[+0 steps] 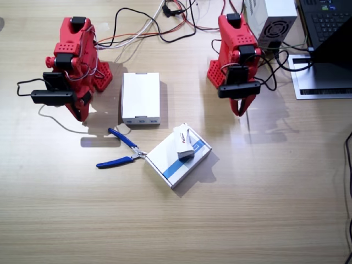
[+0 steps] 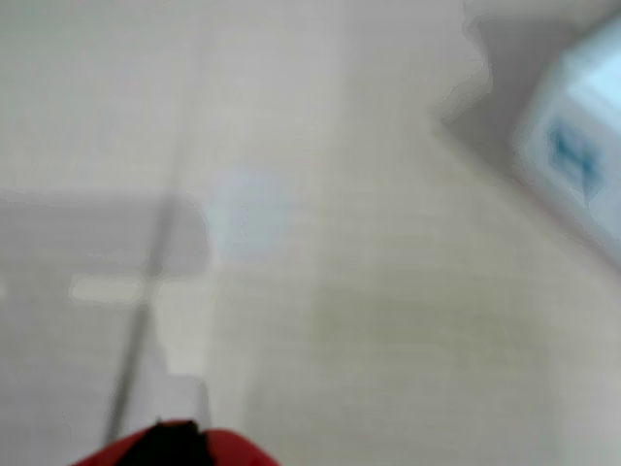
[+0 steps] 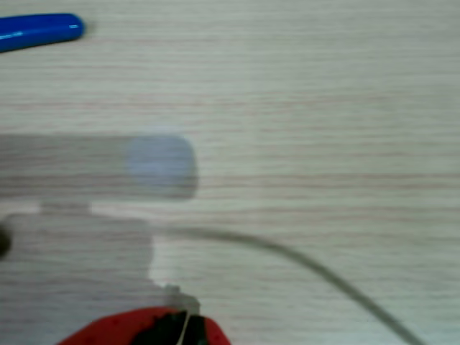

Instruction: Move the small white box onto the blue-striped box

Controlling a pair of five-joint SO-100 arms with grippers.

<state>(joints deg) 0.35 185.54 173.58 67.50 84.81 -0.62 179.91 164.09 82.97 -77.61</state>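
The small white box (image 1: 183,142), with red lettering, lies on top of the blue-striped box (image 1: 171,161) in the middle of the table. Neither gripper touches it. My left gripper (image 1: 239,108) hangs folded and shut beyond the boxes, with nothing in it. My right gripper (image 1: 81,114) is also shut and holds nothing, off to the side past the pliers. In a wrist view a blurred corner of the blue-striped box (image 2: 572,155) shows beyond the red jaw tip of the left gripper (image 2: 179,445). In a wrist view the right gripper (image 3: 172,327) hangs over bare wood.
A larger plain white box (image 1: 141,98) lies between the arms. Blue-handled pliers (image 1: 124,149) rest beside the striped box, and one handle (image 3: 39,30) shows in a wrist view. Cables, a power supply (image 1: 273,22) and a laptop (image 1: 324,33) crowd the far edge.
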